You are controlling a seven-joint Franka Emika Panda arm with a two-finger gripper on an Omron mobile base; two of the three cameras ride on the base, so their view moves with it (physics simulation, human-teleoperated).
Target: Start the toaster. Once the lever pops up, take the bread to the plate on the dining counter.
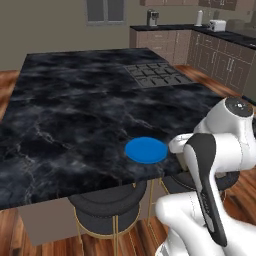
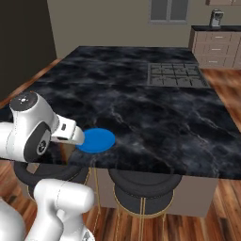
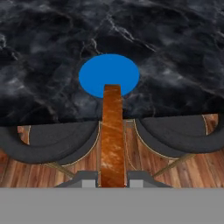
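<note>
Bread [image 3: 112,135] rides clamped edge-on in the pincer [image 3: 112,180] at frame bottom — delivery step; next, advance over the plate [image 3: 109,74] at upper centre and release

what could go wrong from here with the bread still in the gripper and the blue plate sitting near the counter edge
1. In the hand view the brown toast slice is pinched edge-on in the shut gripper, held short of the black marble dining counter, above the round dark stools. A slip would likely drop it to the wood floor.
2. The flat round blue plate lies close to the counter's near edge; a low approach might nudge it or strike the edge.
</note>
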